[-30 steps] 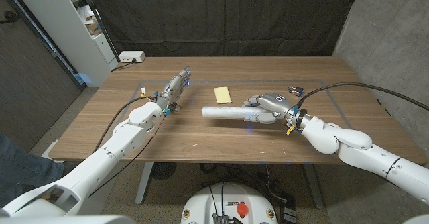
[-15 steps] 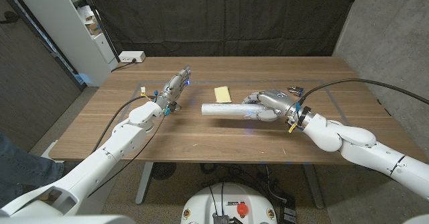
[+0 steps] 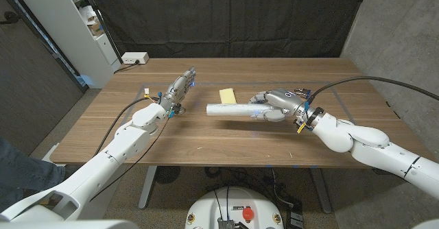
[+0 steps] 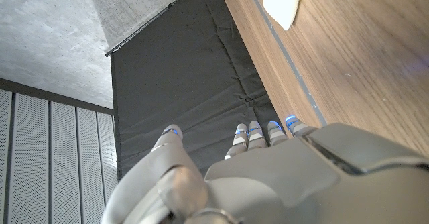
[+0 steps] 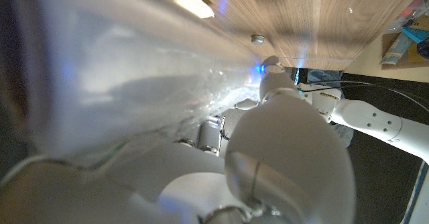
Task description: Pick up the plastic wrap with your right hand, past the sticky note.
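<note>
Right of the sticky note (image 3: pixel 228 95), my right hand (image 3: pixel 278 105) has its fingers clamped on the plastic wrap (image 3: pixel 230 110), apparently lifted clear of the worktop (image 3: pixel 206 136). Pickup looks nearly done. My left hand (image 3: pixel 180 88) waits, fingers straight, holding nothing.

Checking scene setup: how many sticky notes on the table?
1. The yellow sticky note lies on the table, just beyond the plastic wrap that the right hand grips. More could be hidden under the arms.
</note>
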You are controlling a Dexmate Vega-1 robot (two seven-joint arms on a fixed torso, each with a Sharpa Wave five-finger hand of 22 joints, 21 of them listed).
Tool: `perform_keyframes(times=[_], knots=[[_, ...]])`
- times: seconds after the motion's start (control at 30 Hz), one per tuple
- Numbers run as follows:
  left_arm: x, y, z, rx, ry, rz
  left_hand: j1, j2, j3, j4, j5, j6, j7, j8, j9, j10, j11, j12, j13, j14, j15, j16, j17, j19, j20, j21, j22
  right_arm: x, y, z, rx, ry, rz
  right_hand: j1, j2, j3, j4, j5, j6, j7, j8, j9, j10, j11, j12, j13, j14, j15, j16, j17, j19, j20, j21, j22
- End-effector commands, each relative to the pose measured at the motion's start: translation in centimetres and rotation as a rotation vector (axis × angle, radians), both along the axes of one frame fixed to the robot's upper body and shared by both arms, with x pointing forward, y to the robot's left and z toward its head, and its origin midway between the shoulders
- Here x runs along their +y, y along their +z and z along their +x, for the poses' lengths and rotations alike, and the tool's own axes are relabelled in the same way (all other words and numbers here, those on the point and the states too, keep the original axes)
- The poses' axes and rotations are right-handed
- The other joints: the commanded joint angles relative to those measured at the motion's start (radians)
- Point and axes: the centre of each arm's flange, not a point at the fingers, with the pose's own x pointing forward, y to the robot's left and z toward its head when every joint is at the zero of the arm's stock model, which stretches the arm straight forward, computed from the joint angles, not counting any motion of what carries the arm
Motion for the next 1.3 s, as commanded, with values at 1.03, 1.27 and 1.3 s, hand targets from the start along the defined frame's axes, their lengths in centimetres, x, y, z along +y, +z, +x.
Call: perform_keyframes(times=[1.03,1.27,1.3], knots=[[0.3,0.5,0.5,-0.007,-0.010,-0.001,0.001,0.014,-0.001,-0.013,-0.004,0.007,0.003,0.003,0.004,-0.005,-0.004,0.007,0.001,-0.010,0.001,0.004,0.004,-0.098,0.003,0.005,0.005,-0.4,3.1,-1.4,-0.009,0.028,0.096,0.100,0.106,-0.014,0.002,0.008,0.109,-0.075,0.099,0.078,0.034,-0.015,0.058,-0.011,0.029,-0.076,-0.028,0.027,0.010,0.008,0.002,0.004],[0.5,0.4,0.6,0.001,-0.007,0.002,0.000,0.014,-0.002,-0.013,-0.004,0.008,0.004,0.003,0.004,-0.005,-0.003,0.007,0.001,-0.010,0.001,0.004,0.004,-0.098,0.003,0.005,0.005,-0.3,3.1,-1.2,-0.010,0.029,0.105,0.101,0.108,-0.016,0.002,0.008,0.114,-0.073,0.103,0.078,0.037,-0.018,0.063,-0.013,0.034,-0.078,-0.029,0.034,0.011,0.007,0.003,0.005],[0.5,0.4,0.7,0.003,-0.006,0.000,0.000,0.014,-0.002,-0.013,-0.004,0.008,0.004,0.003,0.004,-0.005,-0.004,0.007,0.001,-0.010,0.000,0.004,0.004,-0.098,0.002,0.005,0.005,-0.3,3.2,-1.1,-0.009,0.029,0.106,0.103,0.109,-0.016,0.001,0.008,0.115,-0.074,0.104,0.080,0.038,-0.018,0.065,-0.014,0.035,-0.077,-0.029,0.036,0.012,0.007,0.003,0.005]])
